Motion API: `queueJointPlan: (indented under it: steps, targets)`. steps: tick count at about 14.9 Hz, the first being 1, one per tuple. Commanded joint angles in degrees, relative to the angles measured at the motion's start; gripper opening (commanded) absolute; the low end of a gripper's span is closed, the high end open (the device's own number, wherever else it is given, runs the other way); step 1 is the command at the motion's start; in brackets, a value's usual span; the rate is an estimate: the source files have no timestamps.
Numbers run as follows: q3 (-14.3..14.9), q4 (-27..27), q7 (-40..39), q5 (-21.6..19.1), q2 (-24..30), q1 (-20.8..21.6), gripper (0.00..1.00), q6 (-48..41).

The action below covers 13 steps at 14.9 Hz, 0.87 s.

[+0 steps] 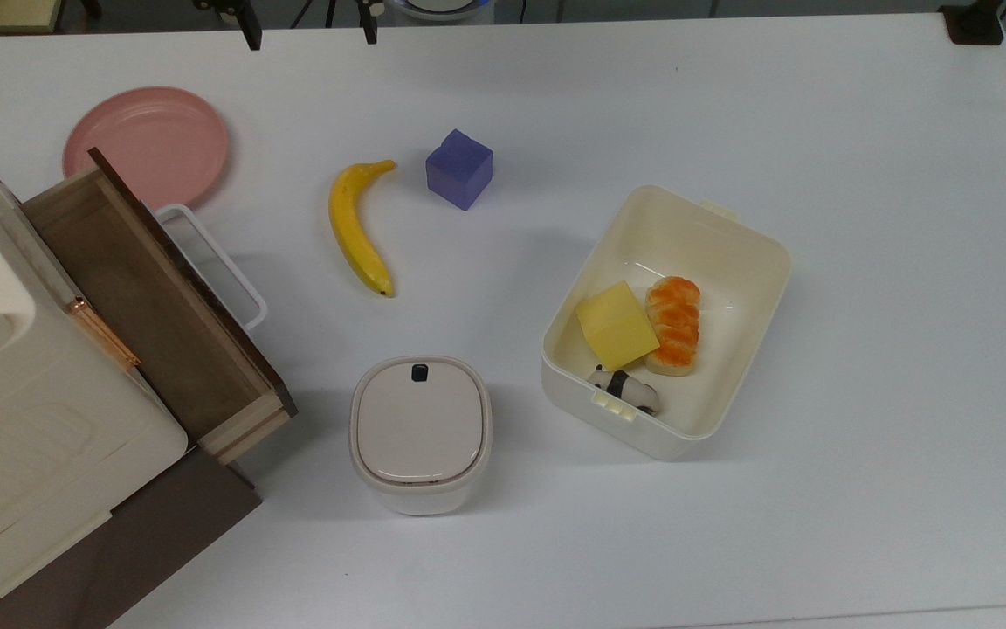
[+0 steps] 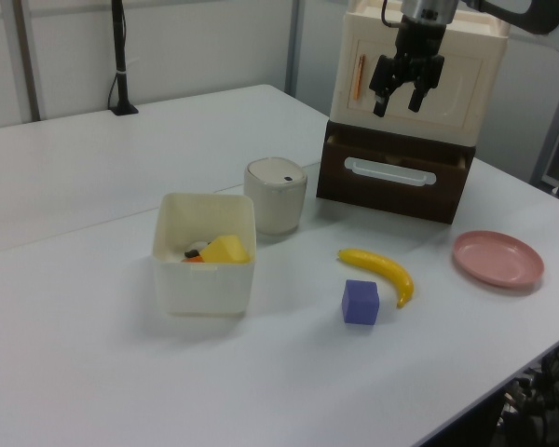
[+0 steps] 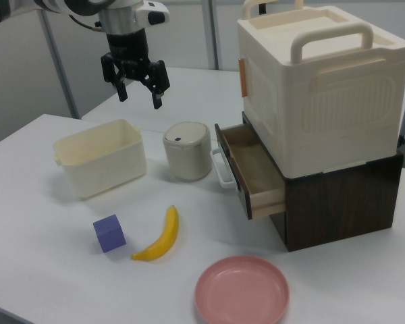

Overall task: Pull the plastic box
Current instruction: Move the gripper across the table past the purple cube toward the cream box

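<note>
Well above the counter (image 1: pixel 817 131), the fingers (image 3: pixel 156 84) hang spread apart, gripping nothing. Below them sits the plastic box (image 3: pixel 100 166), toward the right view's left, just beside the white canister (image 3: pixel 187 150); inside it lie a yellow block (image 1: pixel 616 325) and a bread roll (image 1: pixel 674 325).

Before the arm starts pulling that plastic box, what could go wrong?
The gripper hangs open, high above the table, so it must come down accurately onto the plastic box rim. The box holds loose food toys that may slide or tip the load. The canister sits close beside it; a pull that way could knock it.
</note>
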State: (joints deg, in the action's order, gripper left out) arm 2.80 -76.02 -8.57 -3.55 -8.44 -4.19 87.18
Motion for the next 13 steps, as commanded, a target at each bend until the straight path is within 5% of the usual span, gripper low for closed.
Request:
queueJointPlan:
  steps: [1,13]
  targets:
    - [0.1,-1.8,0.9,0.7,-0.2,0.9,1.0,0.4]
    - [0.8,-2.6,0.3,1.3,-3.2,0.2,1.0,4.2]
